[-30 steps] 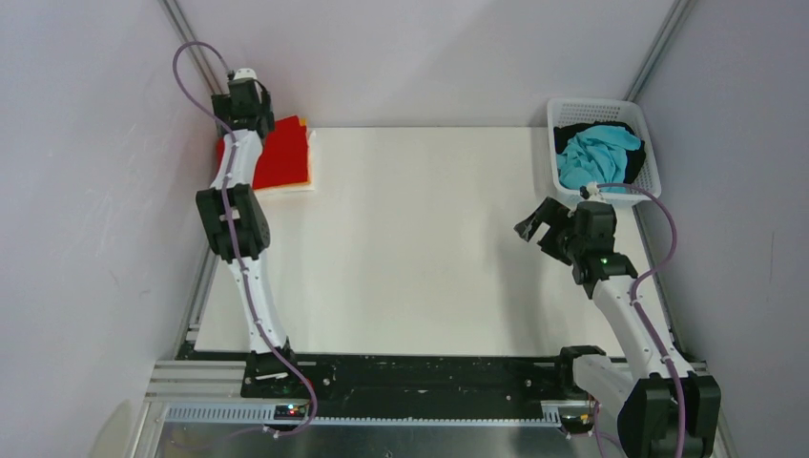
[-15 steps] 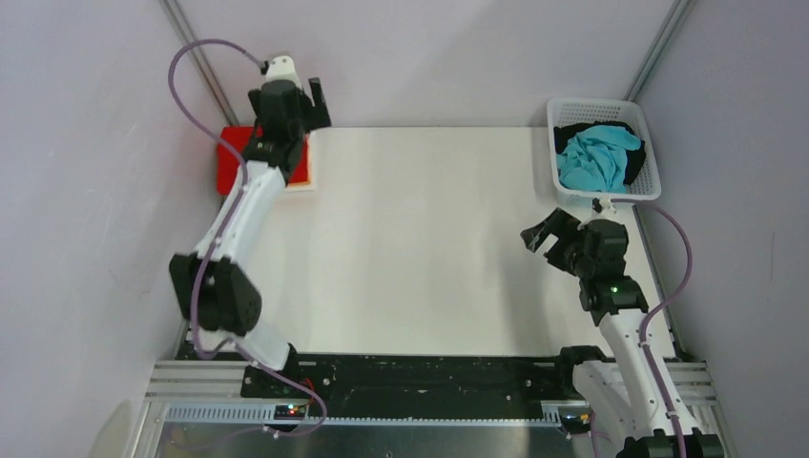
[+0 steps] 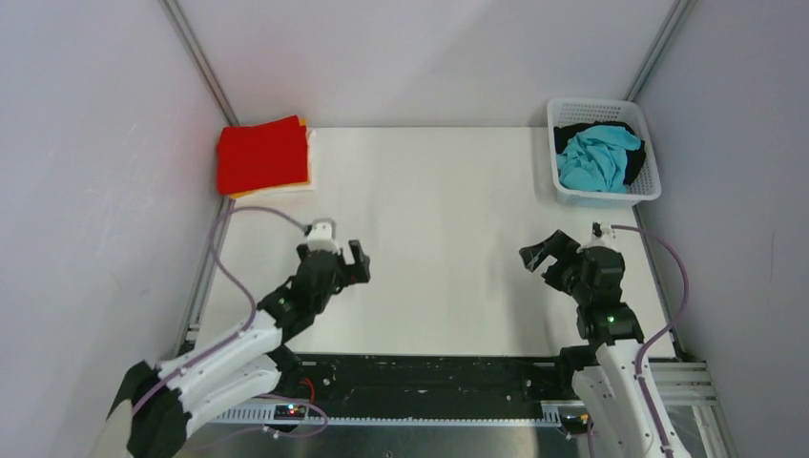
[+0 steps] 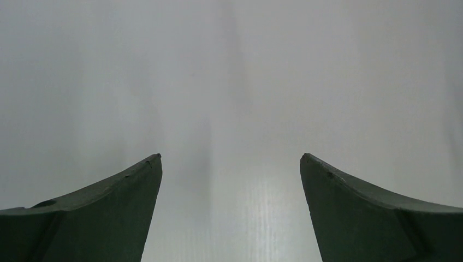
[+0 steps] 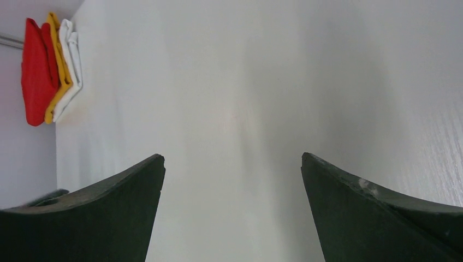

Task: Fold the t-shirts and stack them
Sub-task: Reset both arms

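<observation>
A folded stack lies at the table's far left corner: the red t-shirt on top, orange-yellow and white edges under it. In the right wrist view the stack shows as red, orange-yellow and white layers. A turquoise t-shirt lies crumpled over a black t-shirt in the white basket at the far right. My left gripper is open and empty over the near-left table. My right gripper is open and empty over the near-right table.
The white table is bounded by grey walls and metal frame rails on the left and right. The black base rail runs along the near edge.
My left arm has swung back from the stack at the far left corner to the near-left table, uncovering the red shirt. My right gripper has drawn back slightly toward the near edge.
</observation>
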